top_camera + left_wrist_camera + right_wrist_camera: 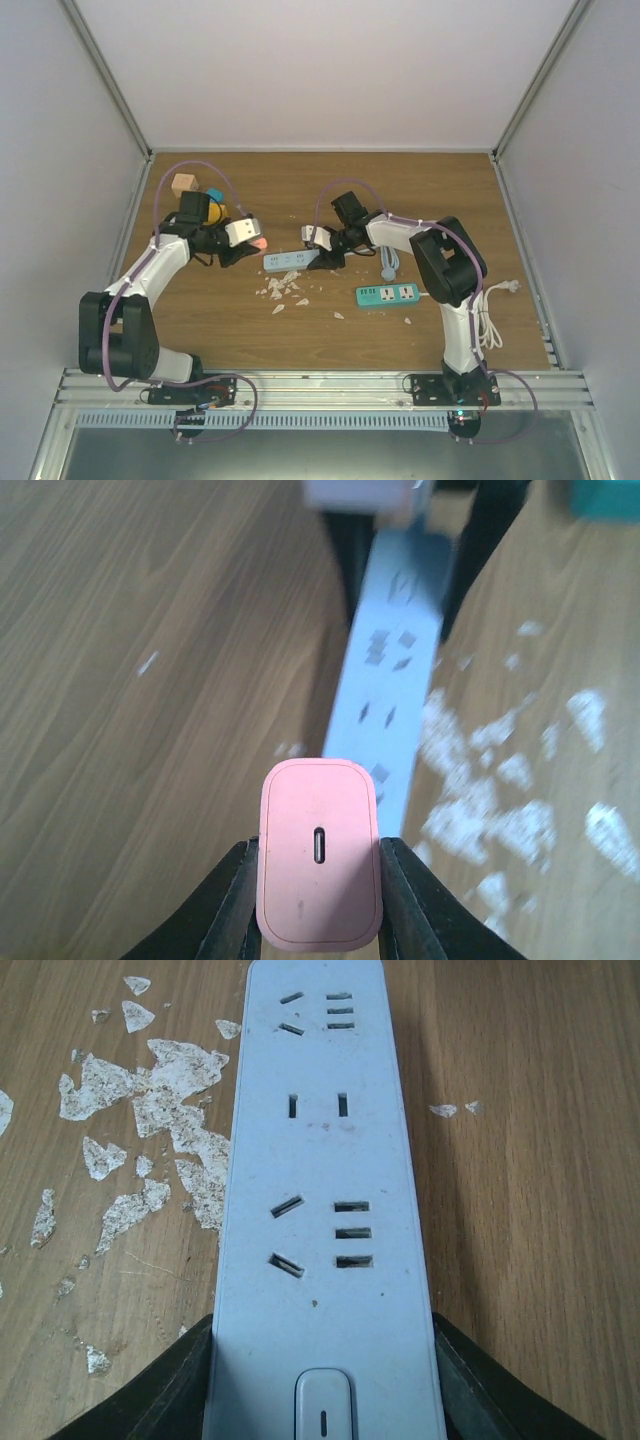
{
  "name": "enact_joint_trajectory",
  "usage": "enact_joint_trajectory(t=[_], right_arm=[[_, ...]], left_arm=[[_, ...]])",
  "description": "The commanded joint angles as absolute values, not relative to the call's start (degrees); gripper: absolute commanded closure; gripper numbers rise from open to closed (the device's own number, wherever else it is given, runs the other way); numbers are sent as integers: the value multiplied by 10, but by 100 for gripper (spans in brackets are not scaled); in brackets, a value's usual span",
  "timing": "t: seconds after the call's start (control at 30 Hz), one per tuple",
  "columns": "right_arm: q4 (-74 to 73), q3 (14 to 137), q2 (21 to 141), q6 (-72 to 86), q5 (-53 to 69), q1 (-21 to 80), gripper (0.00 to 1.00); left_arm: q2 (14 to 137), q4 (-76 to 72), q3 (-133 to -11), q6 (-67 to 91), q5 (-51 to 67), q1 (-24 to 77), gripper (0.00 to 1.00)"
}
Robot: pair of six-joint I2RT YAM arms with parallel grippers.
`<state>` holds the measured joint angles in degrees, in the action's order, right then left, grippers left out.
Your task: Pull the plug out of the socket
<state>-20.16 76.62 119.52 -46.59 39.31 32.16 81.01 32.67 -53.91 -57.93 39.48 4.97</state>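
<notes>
Left fingers (232, 905) clamp the pink plug (320, 855), just off the socket's (315, 1160) left end. Right fingers (165, 1395) clamp the socket's switch end, mid-table. The table (420, 185) is wooden and the walls are white. White flakes (283, 288) lie beside the socket, with a teal strip (387, 295) toward the right edge.

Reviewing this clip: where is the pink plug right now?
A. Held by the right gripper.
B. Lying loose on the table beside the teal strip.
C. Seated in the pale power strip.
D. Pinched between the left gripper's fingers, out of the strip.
D: the left gripper pinches the pink plug, and the pale power strip, held by the right gripper, shows only empty sockets.
</notes>
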Motion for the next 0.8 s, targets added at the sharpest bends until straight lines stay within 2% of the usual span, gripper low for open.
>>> enact_joint_trajectory(t=[0.0, 0.13, 0.27, 0.57, 0.77], right_arm=[[-234, 761, 1200, -466, 376, 322, 76], [-226, 759, 1199, -460, 373, 323, 71], [-223, 757, 1197, -458, 371, 322, 59], [-221, 745, 1183, -449, 375, 322, 38], [-215, 737, 1160, -438, 385, 322, 32]], left_arm=[[782, 337, -522, -653, 302, 3, 96], [788, 325, -515, -677, 247, -64, 95], [789, 276, -492, -699, 175, -97, 94], [812, 106, -428, -742, 21, -108, 92], [852, 33, -419, -759, -45, -111, 92]])
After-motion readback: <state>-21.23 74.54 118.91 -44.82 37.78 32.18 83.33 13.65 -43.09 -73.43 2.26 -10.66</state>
